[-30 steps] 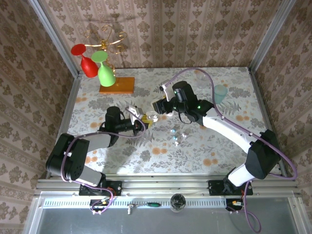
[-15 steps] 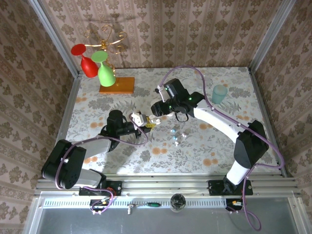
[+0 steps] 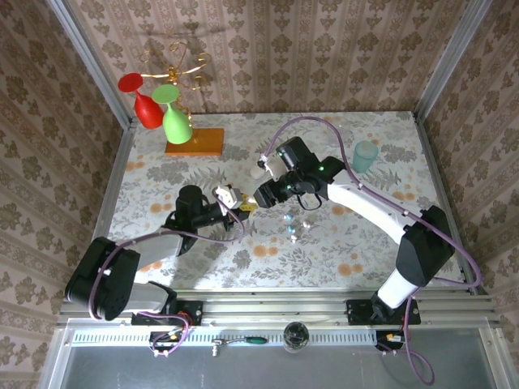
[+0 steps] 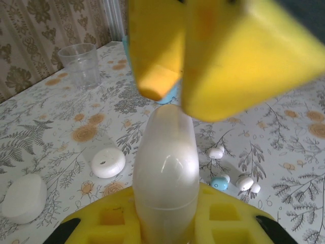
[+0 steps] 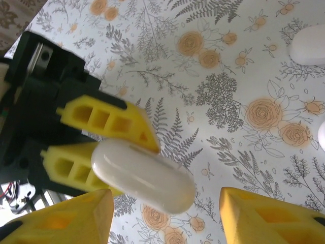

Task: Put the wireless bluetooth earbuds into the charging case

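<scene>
One charging case [image 5: 143, 176] — pale, glossy oval

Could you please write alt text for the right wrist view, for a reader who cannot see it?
The left hand, with yellow fingers, clamps one end of a white pill-shaped object above a floral table. The right hand has its yellow fingers apart, either side of the object's free end.

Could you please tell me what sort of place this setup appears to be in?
Probably a staged robot test cell, not a real room: wallpaper-covered panels in an aluminium frame enclose a floral-covered table.
</scene>
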You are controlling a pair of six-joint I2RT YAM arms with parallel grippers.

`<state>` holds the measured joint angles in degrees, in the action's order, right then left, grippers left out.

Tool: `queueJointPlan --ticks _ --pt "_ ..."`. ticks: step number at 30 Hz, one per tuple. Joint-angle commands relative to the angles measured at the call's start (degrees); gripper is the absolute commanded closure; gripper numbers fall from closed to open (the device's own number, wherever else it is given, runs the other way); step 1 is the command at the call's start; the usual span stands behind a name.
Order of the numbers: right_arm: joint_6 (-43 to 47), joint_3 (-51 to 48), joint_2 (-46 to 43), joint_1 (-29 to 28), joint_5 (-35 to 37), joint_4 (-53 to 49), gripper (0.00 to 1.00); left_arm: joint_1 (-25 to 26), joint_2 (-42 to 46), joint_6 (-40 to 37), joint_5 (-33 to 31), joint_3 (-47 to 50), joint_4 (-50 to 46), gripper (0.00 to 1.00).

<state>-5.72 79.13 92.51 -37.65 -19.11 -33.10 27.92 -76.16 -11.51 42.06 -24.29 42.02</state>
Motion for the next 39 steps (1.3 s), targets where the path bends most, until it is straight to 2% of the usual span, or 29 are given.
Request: queueJointPlan --ticks 1,3,7,11,14,25,28,30,34,39 --pt "1.3 -2.5 -3.9 0.0 0.9 1.5 0.36 -0.9 1.9 6.1 -2.4 -1.2 -2.2 1.0" --pt "3.2 -5.7 -6.2 0.1 1.7 6.3 0.32 -1.4 2.2 10.8 -4.7 -1.6 -4.3 1.0" --pt "8.0 -11.8 -9.5 -0.3 -2.0 12.5 0.24 -6.4 1.4 21.5 -15.4 -1.3 -6.1 1.0" --pt "8.3 -16.2 -11.1 -1.1 -2.5 19.4 0.17 -11.8 -1.6 31.4 -20.8 -5.1 -15.8 1.0" --pt "6.4 -18.2 -11.2 -1.1 -1.5 22.5 0.16 -14.4 -5.3 33.9 -21.6 -8.2 -21.6 1.0" --pt "4.1 -20.7 -12.0 -0.7 3.1 23.5 0.16 -20.7 -19.0 44.7 -16.6 -13.0 -22.0 1.0" --pt "3.3 -21.0 -12.4 -0.3 5.1 23.3 0.16 -21.3 -19.2 45.9 -17.9 -11.8 -19.8 0.83" --pt "2.4 -20.9 -12.4 0.2 7.3 23.2 0.16 -22.0 -18.4 46.8 -18.6 -10.8 -19.0 0.62" --pt "0.1 -20.2 -12.4 1.7 12.9 21.9 0.16 -22.4 -14.3 46.6 -21.5 -8.7 -18.2 0.36" --pt "-4.5 -19.1 -10.8 4.0 21.2 18.6 0.16 -22.2 -6.9 42.8 -26.2 -6.9 -20.6 0.17"
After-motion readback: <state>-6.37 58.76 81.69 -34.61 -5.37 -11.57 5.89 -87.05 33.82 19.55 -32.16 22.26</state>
